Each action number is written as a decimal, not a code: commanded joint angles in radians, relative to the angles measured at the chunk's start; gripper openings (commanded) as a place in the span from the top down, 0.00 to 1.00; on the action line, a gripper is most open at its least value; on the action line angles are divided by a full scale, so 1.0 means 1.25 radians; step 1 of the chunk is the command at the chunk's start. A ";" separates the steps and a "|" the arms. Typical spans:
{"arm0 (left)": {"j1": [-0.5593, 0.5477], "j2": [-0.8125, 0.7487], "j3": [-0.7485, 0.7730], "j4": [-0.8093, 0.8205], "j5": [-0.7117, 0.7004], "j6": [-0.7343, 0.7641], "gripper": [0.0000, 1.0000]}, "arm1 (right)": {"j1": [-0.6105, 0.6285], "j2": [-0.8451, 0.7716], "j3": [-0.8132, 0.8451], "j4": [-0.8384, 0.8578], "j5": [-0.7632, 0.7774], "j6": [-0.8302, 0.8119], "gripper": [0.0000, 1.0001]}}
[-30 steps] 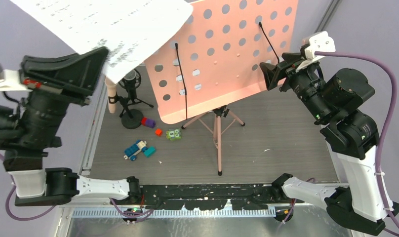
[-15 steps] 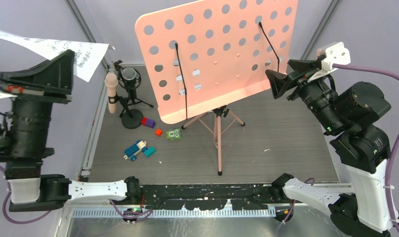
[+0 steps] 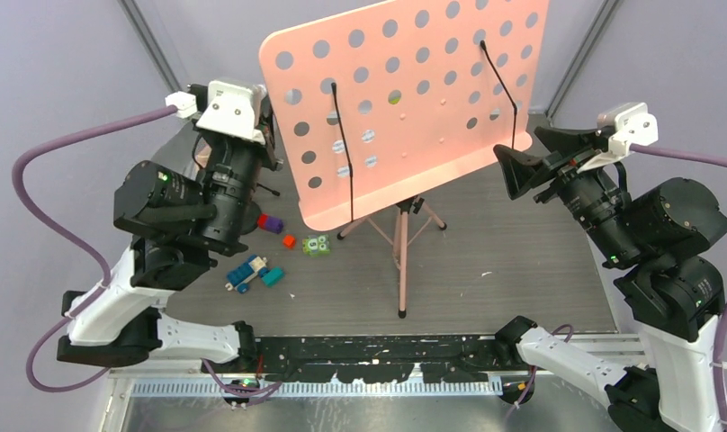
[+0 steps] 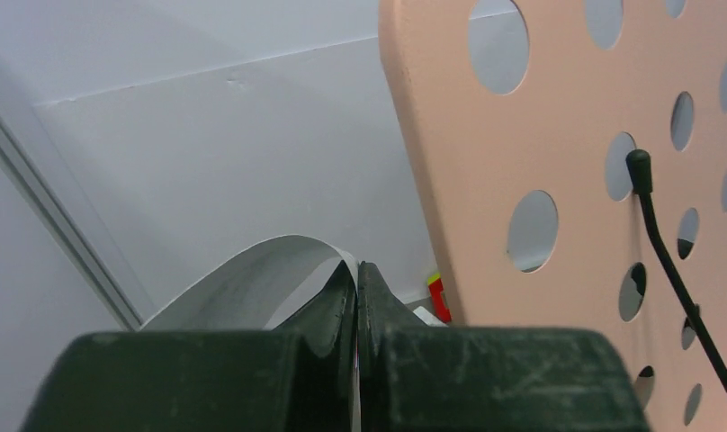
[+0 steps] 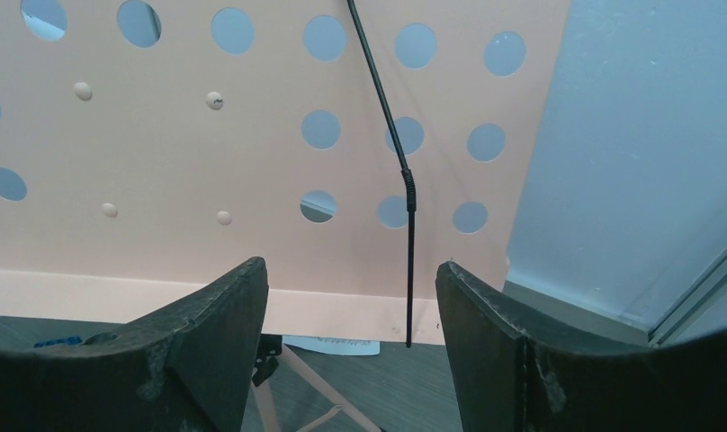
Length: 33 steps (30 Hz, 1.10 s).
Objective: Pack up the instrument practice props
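The pink music stand, with its perforated desk (image 3: 405,99) on tripod legs (image 3: 400,261), stands mid-table. My left arm (image 3: 207,184) is raised just left of the desk. In the left wrist view my left gripper (image 4: 357,270) is shut on a white sheet-music page (image 4: 252,288) that curls away to the left, with the desk (image 4: 558,135) close on the right. My right gripper (image 3: 535,157) hangs open beside the desk's lower right edge, nothing between its fingers (image 5: 225,297). Another printed page (image 5: 328,343) lies on the table under the stand. The microphone is hidden behind my left arm.
Small toy blocks lie left of the tripod: a purple one (image 3: 270,222), a red one (image 3: 289,241), a green one (image 3: 317,245) and a blue car (image 3: 247,273). Black wire page holders (image 3: 342,144) cross the desk. Grey walls enclose the table on three sides.
My left arm swung in from the far left to the stand's left side, still gripping the page, which no longer shows from above. My right gripper drew slightly back from the desk.
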 commanded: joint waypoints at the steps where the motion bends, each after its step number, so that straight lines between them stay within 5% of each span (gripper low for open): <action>1: 0.046 -0.026 0.016 0.021 0.002 0.020 1.00 | 0.001 -0.005 -0.012 0.016 -0.014 0.019 0.27; 8: 0.195 -0.015 0.040 -0.093 0.095 -0.127 1.00 | 0.000 -0.006 -0.018 0.016 -0.026 0.030 0.27; 15: 0.579 0.046 0.131 -0.308 0.382 -0.401 1.00 | 0.001 -0.008 -0.021 0.006 -0.029 0.030 0.27; 21: 0.767 0.110 0.208 -0.357 0.584 -0.520 1.00 | 0.000 -0.024 -0.025 -0.003 -0.032 0.030 0.26; 33: 0.906 0.454 0.580 -0.422 0.873 -0.640 1.00 | 0.001 -0.132 -0.085 -0.013 -0.004 0.127 0.20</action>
